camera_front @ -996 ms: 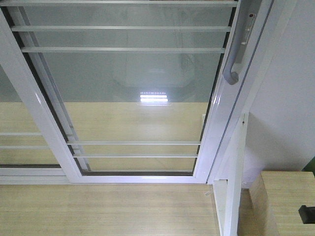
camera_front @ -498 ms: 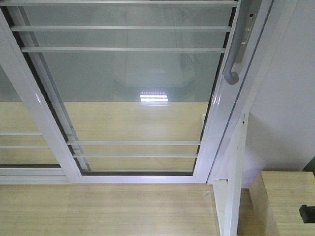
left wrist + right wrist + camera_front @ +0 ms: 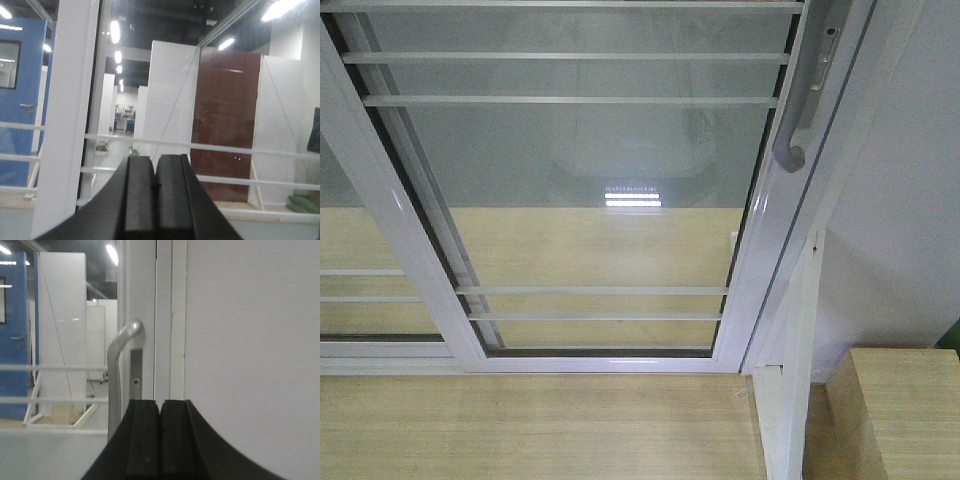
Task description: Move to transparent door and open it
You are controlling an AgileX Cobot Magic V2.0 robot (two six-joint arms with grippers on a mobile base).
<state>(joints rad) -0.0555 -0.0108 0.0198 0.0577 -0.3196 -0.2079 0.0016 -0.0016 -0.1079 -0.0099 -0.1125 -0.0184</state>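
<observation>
Ahead of closed right gripper [image 3: 160,409]: transparent door handle [image 3: 115,371].

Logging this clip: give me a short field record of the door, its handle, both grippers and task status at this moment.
Door: transparent door, appears shut against the right-hand frame
Handle: curved handle on its right stile, untouched
Left arm: left gripper shut, empty, facing the glass
Right arm: right gripper shut, empty; handle ahead, left of it in the right wrist view
Surroundings: second glass panel left, white wall right
Task status: at the door, opening not yet begun
</observation>
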